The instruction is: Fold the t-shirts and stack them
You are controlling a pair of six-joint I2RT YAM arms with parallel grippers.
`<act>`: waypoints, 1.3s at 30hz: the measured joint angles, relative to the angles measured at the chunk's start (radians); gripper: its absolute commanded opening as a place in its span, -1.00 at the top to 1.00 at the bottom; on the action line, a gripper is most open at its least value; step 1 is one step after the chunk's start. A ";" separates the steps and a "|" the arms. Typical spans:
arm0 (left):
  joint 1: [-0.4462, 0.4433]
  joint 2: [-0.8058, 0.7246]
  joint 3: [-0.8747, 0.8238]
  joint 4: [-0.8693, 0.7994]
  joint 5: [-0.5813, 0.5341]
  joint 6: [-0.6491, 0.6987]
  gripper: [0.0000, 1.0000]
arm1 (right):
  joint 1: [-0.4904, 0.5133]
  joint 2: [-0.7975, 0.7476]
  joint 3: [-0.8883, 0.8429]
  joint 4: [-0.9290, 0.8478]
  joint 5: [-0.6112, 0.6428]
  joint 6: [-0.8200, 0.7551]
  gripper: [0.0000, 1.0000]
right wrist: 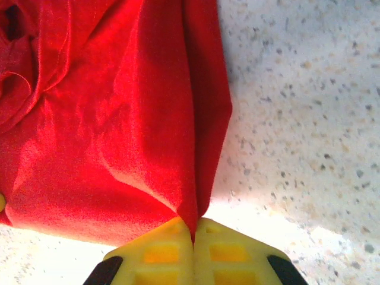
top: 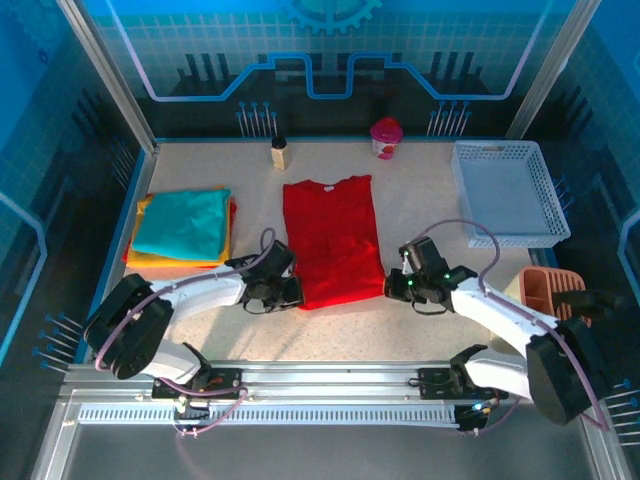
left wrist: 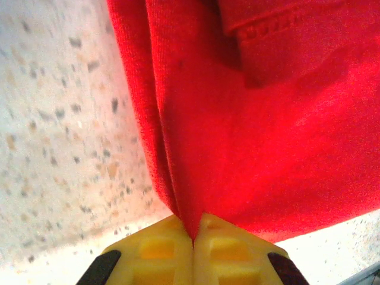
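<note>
**A:** Gripping anything, that left claw [left wrist: 193,237]?

**B:** Yes. Its yellow fingers [left wrist: 157,252] are pressed together on a pinch of the red t-shirt [left wrist: 249,130], at the shirt's near left corner. Cloth rises straight ahead of the tips and spreads off to their right. Speckled table [left wrist: 59,119] lies to their left.

**A:** And the right claw [right wrist: 193,234]?

**B:** Mirrored. It is clamped on the near right corner, with red cloth ahead and to its left and table to its right.

**A:** How does the shirt lie overall?

**B:** Flat between the two claws, a long rectangle running away from them, collar at the far end.

**A:** The other shirts?

**B:** Left of the left claw and a little further back sits a folded stack. The teal t-shirt [top: 185,222] is on top, with the yellow t-shirt [top: 168,262] and the orange t-shirt [top: 232,215] showing at the edges beneath.

**A:** Beyond the right claw?

**B:** A white lattice basket [top: 505,195], further back and to its right, well apart from the red shirt.
</note>
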 measured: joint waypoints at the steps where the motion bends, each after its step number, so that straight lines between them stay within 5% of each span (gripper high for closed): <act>1: -0.013 -0.011 -0.009 0.001 -0.003 -0.010 1.00 | 0.010 -0.024 -0.019 -0.002 0.010 0.002 1.00; 16: -0.110 -0.252 0.095 -0.216 -0.056 -0.130 1.00 | 0.062 -0.313 0.045 -0.202 0.114 0.068 1.00; 39: -0.022 -0.187 0.385 -0.357 -0.070 -0.108 1.00 | -0.025 -0.101 0.388 -0.282 0.156 0.033 1.00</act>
